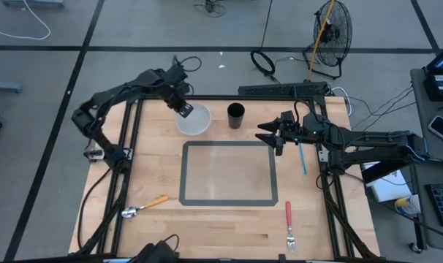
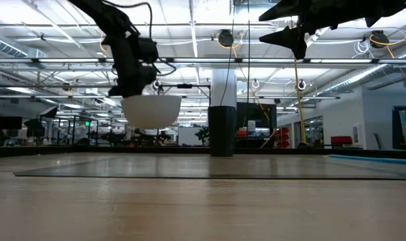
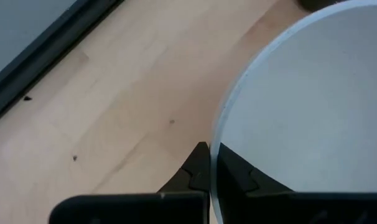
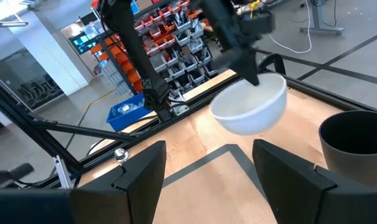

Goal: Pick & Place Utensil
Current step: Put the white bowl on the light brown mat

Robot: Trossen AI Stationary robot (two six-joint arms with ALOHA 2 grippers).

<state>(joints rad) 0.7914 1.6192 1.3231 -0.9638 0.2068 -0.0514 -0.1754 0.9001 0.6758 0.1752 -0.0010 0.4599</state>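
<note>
My left gripper [image 1: 183, 109] is shut on a white bowl [image 1: 195, 121] near the table's far edge; the low view shows the bowl [image 2: 151, 110] in the air. A black cup [image 1: 236, 115] stands to the bowl's right. My right gripper [image 1: 270, 136] is open and empty, raised above the right edge of the grey-bordered mat [image 1: 229, 199]. A blue utensil [image 1: 302, 158] lies on the table beside the right arm. An orange-handled spoon [image 1: 145, 207] and a red-handled fork [image 1: 289, 223] lie near the front edge. My left gripper holds the bowl by its rim [image 3: 217, 140] on the far-left side. One finger [image 3: 198, 168] is outside the wall and one finger [image 3: 241, 177] is inside. The fingers come from above, pointing down. The bowl hangs about level, opening up, lifted clear of the table.
A black power strip [image 1: 284, 90] lies along the far edge. Dark frame rails [image 1: 126, 168] run along both table sides. The right wrist view shows the bowl [image 4: 251, 106] and the cup [image 4: 356, 143] ahead of my right gripper [image 4: 207, 180].
</note>
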